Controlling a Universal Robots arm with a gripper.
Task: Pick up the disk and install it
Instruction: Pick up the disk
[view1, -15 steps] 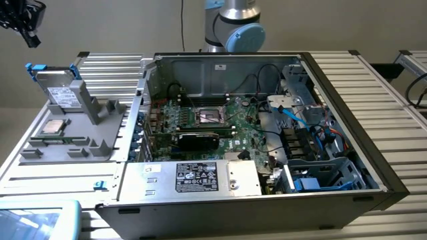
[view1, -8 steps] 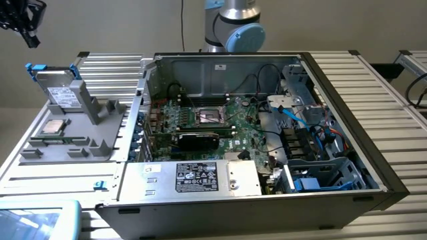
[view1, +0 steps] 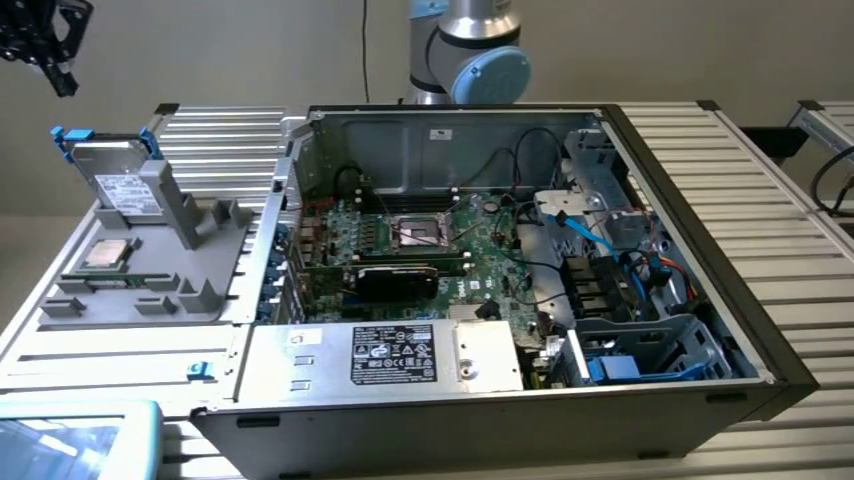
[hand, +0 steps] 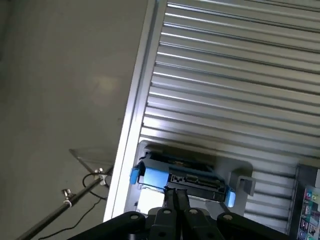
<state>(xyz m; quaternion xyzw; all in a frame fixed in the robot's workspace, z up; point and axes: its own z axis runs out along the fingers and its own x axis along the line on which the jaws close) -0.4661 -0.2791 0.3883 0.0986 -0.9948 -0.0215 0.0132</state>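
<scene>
The disk (view1: 115, 175) stands on edge, tilted, in a grey holder (view1: 180, 255) on the slatted metal surface (view1: 747, 170). This is at the exterior view's left, just beside the open computer case (view1: 400, 130). A grey upright post of the holder (view1: 155, 195) crosses in front of the disk's labelled face, and the blue carrier's tabs stick out at its upper corners. A small square chip (view1: 107, 255) lies flat in the same holder nearer the camera. Inside the case are the motherboard (view1: 416, 235), a silver box with a black label (view1: 400, 355), and a metal drive cage (view1: 654, 345) at the exterior view's right. Blue cables (view1: 587, 235) run across the space beside the cage. A blue-rimmed tray (view1: 87, 440) sits at the near corner, and the arm's base (view1: 467, 50) rises behind the case. The hand (view1: 60, 80) hangs high above the holder, well apart from the disk, with nothing between them. The exterior view leaves its fingers a dark shape. The wrist view looks down past them and shows the hand (hand: 175, 194) narrow, its two fingers (hand: 170, 202) pressed close together and holding nothing. The disk (hand: 182, 179) lies beyond their tips, its top edge and blue corners facing the camera. That view also takes in the floor beside the surface, where a thin metal rod (hand: 65, 205) and a dark cable lie.
</scene>
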